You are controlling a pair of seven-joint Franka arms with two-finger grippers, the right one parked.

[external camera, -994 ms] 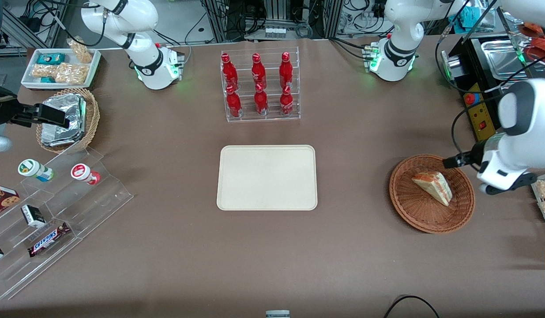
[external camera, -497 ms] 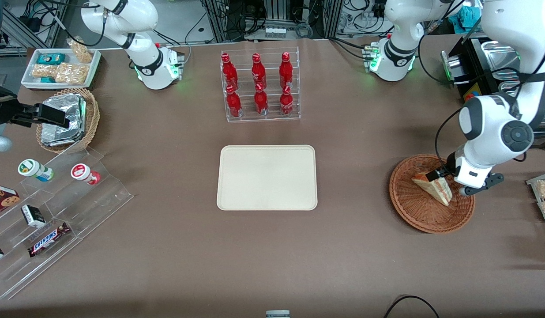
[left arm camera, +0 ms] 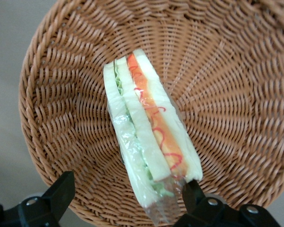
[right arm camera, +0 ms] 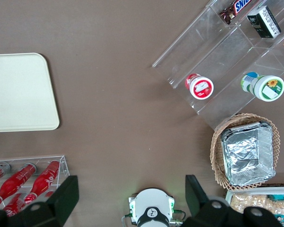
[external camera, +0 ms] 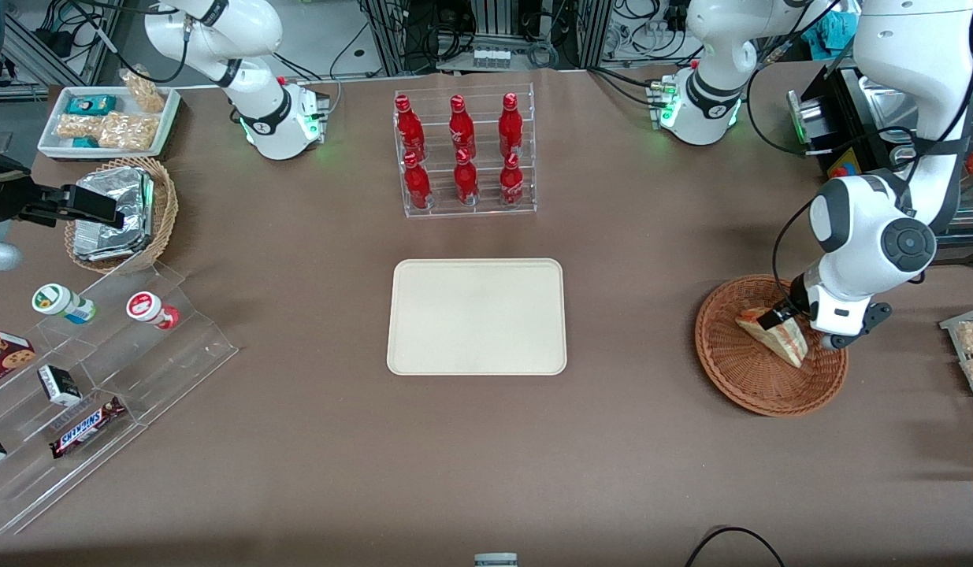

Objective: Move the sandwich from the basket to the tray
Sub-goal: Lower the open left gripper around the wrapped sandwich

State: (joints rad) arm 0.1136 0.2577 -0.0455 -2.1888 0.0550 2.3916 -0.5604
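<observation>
- sandwich lies in the basket, at the working arm's end of the table
- gripper low over it, fingers apart, straddling one end
- soft, light, slippery wrap: pinch the bread faces gently
- tray empty

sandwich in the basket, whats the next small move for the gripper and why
Probably close the fingers on the sandwich. The gripper hangs open just above the basket, one finger away from the wedge's end, the other beside it. The tray is bare.
</observation>
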